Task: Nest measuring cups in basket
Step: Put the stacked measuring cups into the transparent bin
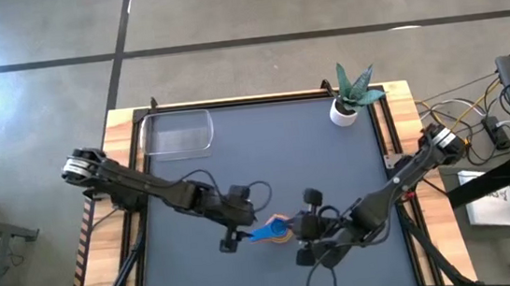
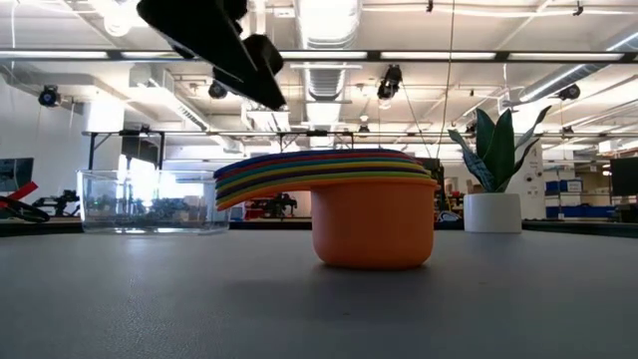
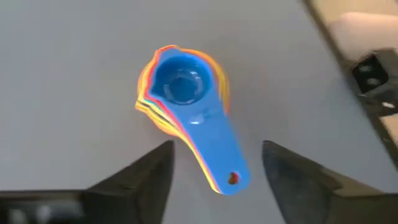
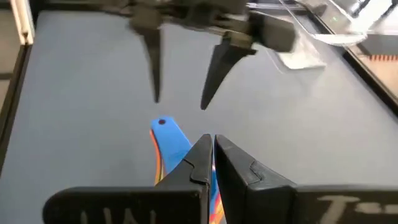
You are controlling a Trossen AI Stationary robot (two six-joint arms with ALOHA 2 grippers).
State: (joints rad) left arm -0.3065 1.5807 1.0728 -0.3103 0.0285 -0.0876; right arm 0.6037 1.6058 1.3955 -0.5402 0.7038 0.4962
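Nearby, the nested measuring cups [image 1: 279, 227] sit on the table [image 1: 265, 151], handles pointing between the spread fingers of the left gripper [image 1: 233, 240], untouched. The right gripper [image 4: 213, 152] hovers clenched well above them. Far back stands the basket [image 1: 177, 134].

Grey concrete floor [image 1: 317, 6], ceiling strip lights [image 2: 329, 55], possibly distant workbenches [image 2: 130, 150]

glossy plastic measuring cups [image 3: 183, 93] on matt grey table [image 1: 265, 151]; clear plastic basket [image 1: 177, 134].
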